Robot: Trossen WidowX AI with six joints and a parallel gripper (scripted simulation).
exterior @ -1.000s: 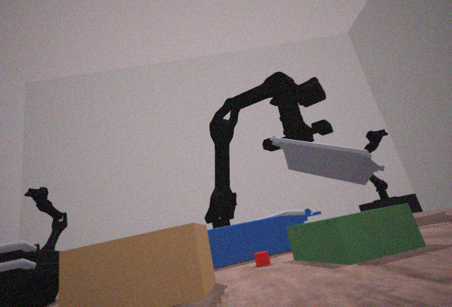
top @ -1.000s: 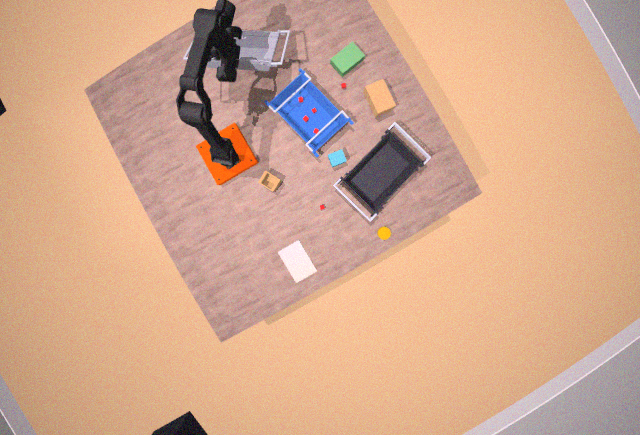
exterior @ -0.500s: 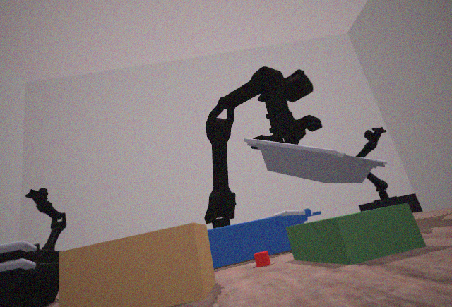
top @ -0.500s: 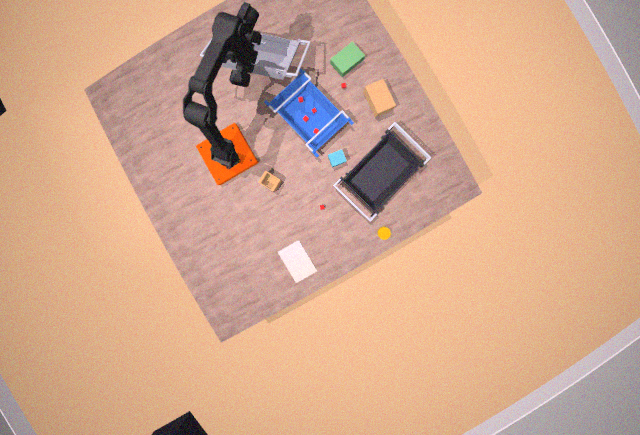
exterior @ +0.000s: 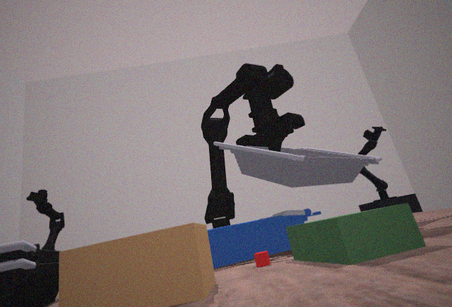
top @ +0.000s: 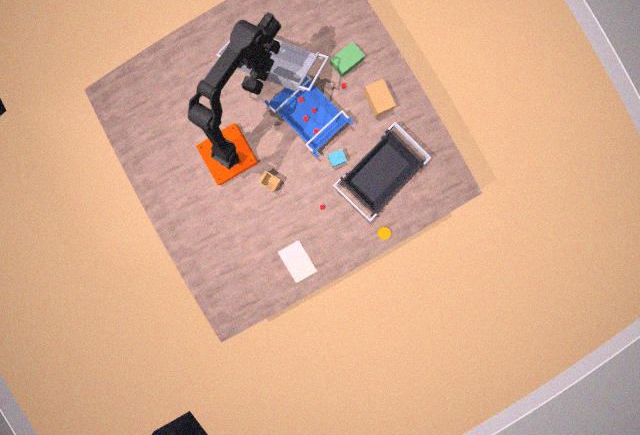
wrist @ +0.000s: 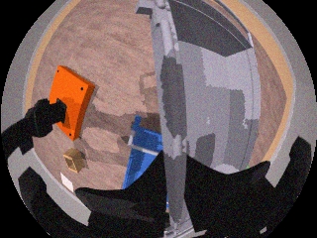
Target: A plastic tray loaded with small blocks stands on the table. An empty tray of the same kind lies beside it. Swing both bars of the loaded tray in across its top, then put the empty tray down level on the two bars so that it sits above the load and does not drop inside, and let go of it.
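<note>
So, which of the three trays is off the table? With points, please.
The grey tray [top: 294, 66] [exterior: 299, 172] [wrist: 198, 69], hung by one wall from the claw [top: 259, 66] [exterior: 275, 147] [wrist: 169, 154]; the blue tray [top: 325, 105] [exterior: 251, 239] [wrist: 133, 175] and black tray [top: 382, 172] [exterior: 29, 283] both stand on the table.
</note>
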